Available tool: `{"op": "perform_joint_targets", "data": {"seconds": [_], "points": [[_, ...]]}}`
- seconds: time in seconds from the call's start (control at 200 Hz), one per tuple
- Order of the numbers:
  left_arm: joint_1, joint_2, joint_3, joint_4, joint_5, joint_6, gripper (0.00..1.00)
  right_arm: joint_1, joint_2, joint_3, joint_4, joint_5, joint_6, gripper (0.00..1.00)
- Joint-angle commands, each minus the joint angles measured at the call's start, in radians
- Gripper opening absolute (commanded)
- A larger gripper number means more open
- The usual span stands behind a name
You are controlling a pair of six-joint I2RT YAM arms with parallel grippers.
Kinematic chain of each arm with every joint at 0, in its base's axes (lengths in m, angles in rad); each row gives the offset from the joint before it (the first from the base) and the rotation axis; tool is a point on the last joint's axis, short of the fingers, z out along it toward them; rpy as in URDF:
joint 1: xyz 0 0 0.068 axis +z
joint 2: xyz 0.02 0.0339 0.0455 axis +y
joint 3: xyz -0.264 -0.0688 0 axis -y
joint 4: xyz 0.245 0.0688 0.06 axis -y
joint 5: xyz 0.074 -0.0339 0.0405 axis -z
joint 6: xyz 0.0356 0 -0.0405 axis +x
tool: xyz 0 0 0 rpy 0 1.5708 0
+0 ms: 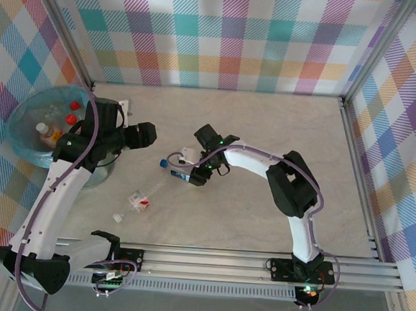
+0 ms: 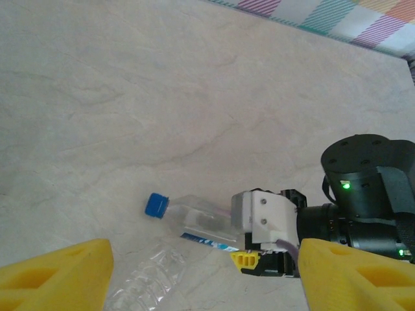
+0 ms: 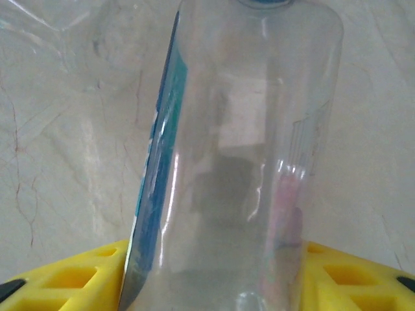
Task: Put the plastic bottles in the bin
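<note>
Right gripper (image 1: 190, 174) pinches the blue-capped bottle (image 2: 194, 220) lying on the table (image 1: 267, 131); left gripper (image 2: 207, 275) hangs spread beside the bin (image 1: 12, 129). Several bottles (image 1: 48, 132) sit binned; this one and a red-labelled bottle (image 1: 141, 199) nearby look left to do.

The clear bottle (image 2: 198, 217) is wearing a blue cap (image 2: 156, 205) and label (image 2: 209, 241). The bench (image 1: 267, 131) is looking pale, the walls (image 1: 232, 35) showing bright checks.

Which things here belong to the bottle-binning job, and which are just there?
Job: bin; bottles inside it; blue-capped bottle between the right hand fingers; crushed bottle lying on the table.
Just there: checked cloth walls; metal rail.
</note>
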Motion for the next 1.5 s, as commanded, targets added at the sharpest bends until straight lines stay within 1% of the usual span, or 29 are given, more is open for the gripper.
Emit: {"op": "perform_joint_targets", "data": {"seconds": [0.0,0.085,0.21,0.425,0.495,0.66,0.905,1.015,1.17,1.355,1.46,1.495], "points": [[-0.012,-0.024,0.022,0.048,0.039,-0.021,0.76,-0.027,-0.115,-0.049,0.010,-0.010,0.056,0.56],[-0.012,-0.025,0.020,0.069,0.072,-0.043,0.76,-0.038,-0.188,-0.104,0.039,-0.006,0.104,0.56],[-0.012,-0.009,0.016,0.123,0.167,-0.077,0.76,-0.043,-0.316,-0.197,0.096,-0.019,0.174,0.55],[-0.033,0.036,0.014,0.231,0.350,-0.146,0.76,-0.043,-0.552,-0.330,0.245,-0.142,0.280,0.55],[-0.056,0.039,0.010,0.265,0.380,-0.160,0.76,-0.043,-0.608,-0.360,0.295,-0.182,0.306,0.55],[-0.109,0.042,0.026,0.303,0.396,-0.175,0.75,-0.043,-0.685,-0.381,0.342,-0.239,0.324,0.55],[-0.135,0.057,0.039,0.300,0.386,-0.183,0.62,-0.043,-0.743,-0.399,0.386,-0.262,0.344,0.55],[-0.137,0.061,0.034,0.305,0.373,-0.193,0.63,-0.042,-0.759,-0.409,0.395,-0.262,0.354,0.55],[-0.138,0.062,0.032,0.299,0.342,-0.207,0.71,-0.042,-0.781,-0.417,0.399,-0.272,0.359,0.55],[-0.138,0.061,0.035,0.312,0.328,-0.218,0.72,-0.041,-0.800,-0.427,0.402,-0.277,0.361,0.55],[-0.138,0.065,0.036,0.320,0.337,-0.223,0.65,-0.041,-0.808,-0.433,0.404,-0.279,0.361,0.55],[-0.138,0.066,0.035,0.328,0.348,-0.227,0.61,-0.041,-0.809,-0.435,0.403,-0.279,0.359,0.55]]}}
